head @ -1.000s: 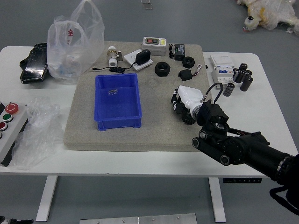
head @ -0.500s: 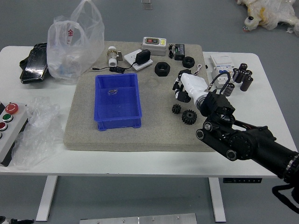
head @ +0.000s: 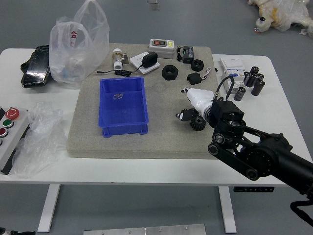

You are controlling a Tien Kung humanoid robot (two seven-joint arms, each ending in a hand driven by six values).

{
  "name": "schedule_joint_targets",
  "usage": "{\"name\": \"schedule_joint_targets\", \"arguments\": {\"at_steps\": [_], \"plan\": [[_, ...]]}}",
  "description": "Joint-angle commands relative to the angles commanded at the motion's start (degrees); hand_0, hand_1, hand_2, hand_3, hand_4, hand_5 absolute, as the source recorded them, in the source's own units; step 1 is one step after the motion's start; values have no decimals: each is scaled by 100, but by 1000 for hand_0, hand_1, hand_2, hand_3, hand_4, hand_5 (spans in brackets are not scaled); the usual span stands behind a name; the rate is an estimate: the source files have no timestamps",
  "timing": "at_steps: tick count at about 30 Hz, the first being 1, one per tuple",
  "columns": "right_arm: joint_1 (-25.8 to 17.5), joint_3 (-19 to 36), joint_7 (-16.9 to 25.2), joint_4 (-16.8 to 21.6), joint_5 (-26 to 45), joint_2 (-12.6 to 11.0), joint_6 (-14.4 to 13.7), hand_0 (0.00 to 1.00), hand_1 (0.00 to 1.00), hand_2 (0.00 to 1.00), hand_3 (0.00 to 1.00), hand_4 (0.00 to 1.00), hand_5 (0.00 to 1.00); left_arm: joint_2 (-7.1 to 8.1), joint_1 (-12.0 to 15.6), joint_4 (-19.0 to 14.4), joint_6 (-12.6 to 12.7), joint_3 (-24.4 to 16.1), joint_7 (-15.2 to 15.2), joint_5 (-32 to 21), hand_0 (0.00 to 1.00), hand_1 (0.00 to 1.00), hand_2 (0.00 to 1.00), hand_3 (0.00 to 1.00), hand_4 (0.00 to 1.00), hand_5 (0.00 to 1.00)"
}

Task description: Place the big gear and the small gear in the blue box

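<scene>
1. Taking twelve o'clock as the desk's far side, the big gear lies on the grey mat, at between three and four o'clock from the blue box.
2. The right hand reaches in from four o'clock and hangs just past the big gear, on its twelve o'clock side. It looks spread: one digit points out at ten o'clock, well apart from the others, which bend down at the big gear's ten o'clock.
3. I can't pick out the small gear; it may be hidden under those lower fingers. Nor can I tell whether they touch anything there.
4. The step in hand, as I judge it, is lining up for a first pick, with both gears left to place.
5. Next, the right hand should settle over one gear, bring thumb and fingers together on its toothed rim and check the grip before lifting. The crowding could nudge the big gear aside or catch its edge.
6. After that, lift above the wall of the blue box, carry towards nine or ten o'clock and let go inside.
7. What seems to be the left hand rests at the picture's seven o'clock corner; its state I can't tell.
</scene>
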Motion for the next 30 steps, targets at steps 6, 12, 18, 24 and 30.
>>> {"name": "schedule_joint_targets", "arguments": {"at_steps": [6,12,18,24,30], "plan": [[1,-106,0,-79,59,7,75,405,602,866,883,785,308,5,9,-2,0,-13,11,14,649,597,570,636,638,290],[0,-212,0,-213,89,29,99,396,584,819,861,781,306,0,13,-1,-2,-5,7,7,650,597,571,636,637,290],[9,-335,0,-305,113,51,87,361,479,528,651,465,189,-3,9,1,-4,8,-1,-1,650,597,571,635,634,291],[12,-433,0,-386,160,64,-5,317,439,420,572,456,72,-1,3,3,-4,17,-11,-7,649,598,570,634,632,290],[33,-452,0,-383,188,84,-201,309,421,383,534,485,55,-5,-2,5,-7,25,-18,-9,649,598,570,635,631,289]]}}
